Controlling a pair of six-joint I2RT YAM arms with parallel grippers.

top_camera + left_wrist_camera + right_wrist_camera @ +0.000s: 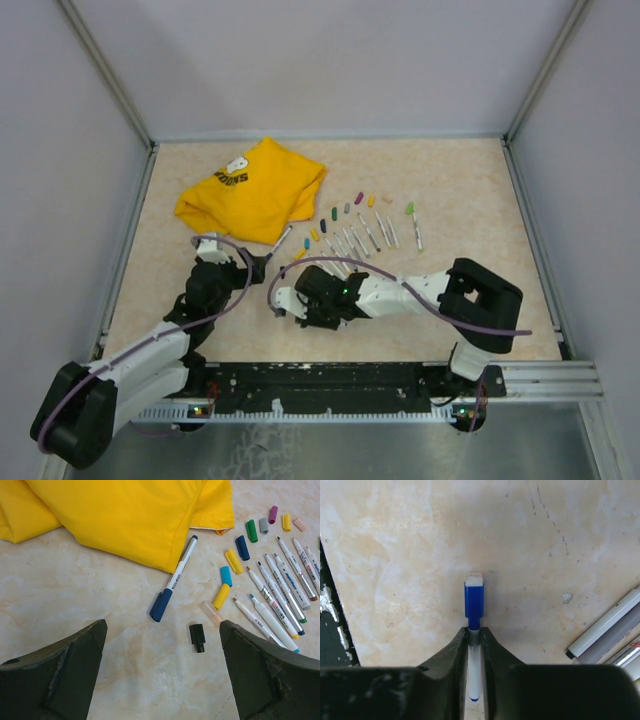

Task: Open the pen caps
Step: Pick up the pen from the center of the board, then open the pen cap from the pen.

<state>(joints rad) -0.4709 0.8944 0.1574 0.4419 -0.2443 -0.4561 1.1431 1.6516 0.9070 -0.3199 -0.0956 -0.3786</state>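
Note:
My right gripper (474, 632) is shut on a white-barrelled pen (475, 667), low over the table; the pen's blue cap (474, 602) sticks out past the fingertips. In the top view this gripper (282, 299) is near the centre. My left gripper (162, 630) is open and empty above the table, also seen in the top view (260, 257). A black cap (197, 637) lies between its fingers, nearer the right one. A pen with a dark blue cap (172, 580) lies at the T-shirt's edge. Several loose caps (242, 547) and uncapped pens (280, 595) lie to the right.
A crumpled yellow T-shirt (252, 190) lies at the back left, also in the left wrist view (125, 515). The row of pens (360, 238) and caps (340, 212) lies beyond my right arm. Grey walls enclose the table. Several pen barrels (607, 627) lie right of my right gripper.

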